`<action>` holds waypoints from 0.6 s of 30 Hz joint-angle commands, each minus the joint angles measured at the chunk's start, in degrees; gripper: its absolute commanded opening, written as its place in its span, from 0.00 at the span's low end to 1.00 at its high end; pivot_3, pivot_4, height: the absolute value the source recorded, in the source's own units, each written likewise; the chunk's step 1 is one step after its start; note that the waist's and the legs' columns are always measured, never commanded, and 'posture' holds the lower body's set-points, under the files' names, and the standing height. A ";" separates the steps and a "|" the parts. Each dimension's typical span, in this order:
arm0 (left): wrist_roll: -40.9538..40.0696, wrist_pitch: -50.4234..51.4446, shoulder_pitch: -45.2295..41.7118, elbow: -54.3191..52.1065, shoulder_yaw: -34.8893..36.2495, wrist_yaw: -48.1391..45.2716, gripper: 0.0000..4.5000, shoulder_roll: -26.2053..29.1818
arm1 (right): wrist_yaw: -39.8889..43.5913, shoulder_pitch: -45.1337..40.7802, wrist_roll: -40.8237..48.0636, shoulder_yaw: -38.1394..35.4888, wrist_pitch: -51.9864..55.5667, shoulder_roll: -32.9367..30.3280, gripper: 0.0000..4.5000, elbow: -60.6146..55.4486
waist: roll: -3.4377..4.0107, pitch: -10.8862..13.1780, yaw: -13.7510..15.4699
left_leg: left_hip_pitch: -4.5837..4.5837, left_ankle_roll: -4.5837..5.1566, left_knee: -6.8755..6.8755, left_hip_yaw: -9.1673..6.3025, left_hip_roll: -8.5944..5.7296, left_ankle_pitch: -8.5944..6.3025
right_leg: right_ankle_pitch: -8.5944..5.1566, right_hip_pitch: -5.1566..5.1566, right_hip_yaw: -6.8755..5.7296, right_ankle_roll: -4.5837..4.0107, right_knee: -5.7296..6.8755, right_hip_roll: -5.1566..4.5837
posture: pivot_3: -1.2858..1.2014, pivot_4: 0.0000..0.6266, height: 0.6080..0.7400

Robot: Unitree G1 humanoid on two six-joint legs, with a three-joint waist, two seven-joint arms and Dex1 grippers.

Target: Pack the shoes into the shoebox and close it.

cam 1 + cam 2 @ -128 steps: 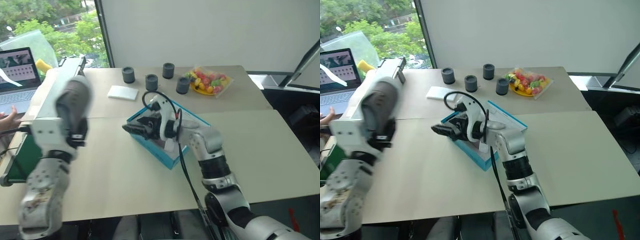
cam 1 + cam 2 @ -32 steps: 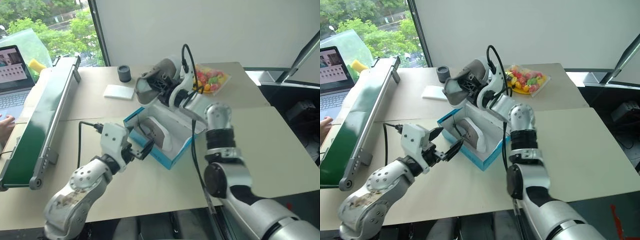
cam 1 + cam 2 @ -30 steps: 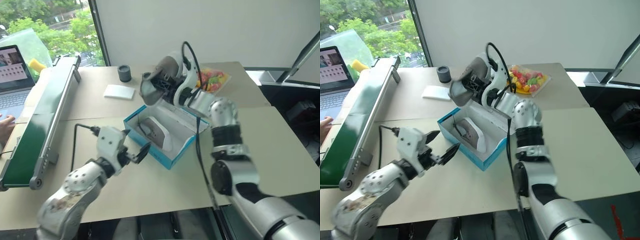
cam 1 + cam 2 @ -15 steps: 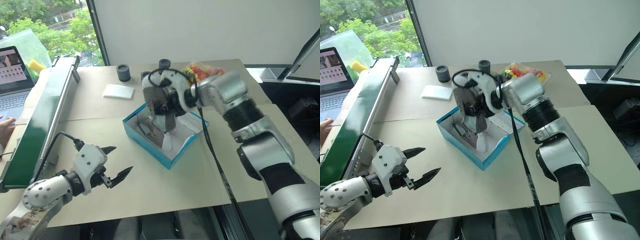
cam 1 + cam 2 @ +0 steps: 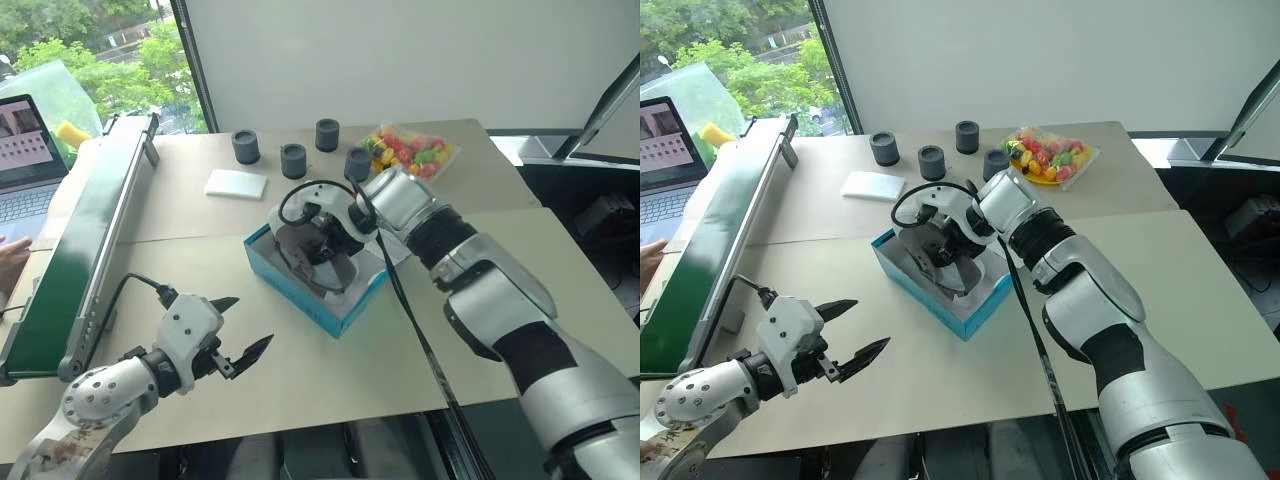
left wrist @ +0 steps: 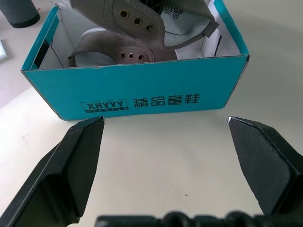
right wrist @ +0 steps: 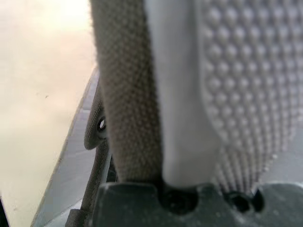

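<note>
The turquoise shoebox (image 5: 298,297) stands open mid-table, its flap lid back on the far right side. My right gripper (image 5: 326,236) reaches down into it from the right, shut on one grey shoe (image 7: 189,85), sole toward that wrist's camera. In the left wrist view this shoe (image 6: 142,19) hangs tilted above the other shoe (image 6: 113,49), which lies on the box's white floor. My left gripper (image 5: 238,337) is open and holds nothing, low over the table in front of and to the left of the box's long side (image 6: 137,90).
Several dark cylinders (image 5: 293,160) and a tray of colourful sweets (image 5: 405,152) stand behind the box. A flat white pad (image 5: 235,183) lies at the back left. A green conveyor (image 5: 80,230), a laptop (image 5: 22,150) and a person's hand (image 5: 8,250) line the left edge.
My right gripper has come down from above the box into it and turned the shoe over. My left gripper has drawn back from the box toward the near left, still open.
</note>
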 commanded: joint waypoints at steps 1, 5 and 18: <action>0.76 -0.83 0.07 -2.76 -0.33 0.74 0.99 -0.28 | 5.39 -2.47 -2.46 -0.39 -0.51 2.14 0.13 3.90 | 0.00 0.00 0.06 | 0.01 0.00 0.00 0.00 0.00 0.00 | 0.00 0.01 0.00 0.00 0.02 0.00 | 0.52 0.24 0.93; 0.46 -0.58 0.13 -3.09 -0.54 1.04 0.99 -0.39 | 7.12 -5.20 -4.72 -2.32 -3.27 2.84 0.13 8.20 | 0.01 0.00 0.29 | -0.01 0.00 0.01 -0.02 -0.03 0.00 | 0.00 -0.01 -0.01 0.00 0.04 -0.01 | 0.52 0.24 0.93; 1.42 -0.38 -1.64 -1.84 -2.15 1.89 0.99 -0.87 | 7.94 -0.01 -11.57 -3.17 -6.80 7.22 0.13 13.86 | 0.00 0.00 0.04 | -0.06 -0.01 0.00 -0.02 -0.02 0.00 | -0.01 -0.06 0.00 -0.01 0.06 0.00 | 0.52 0.24 0.93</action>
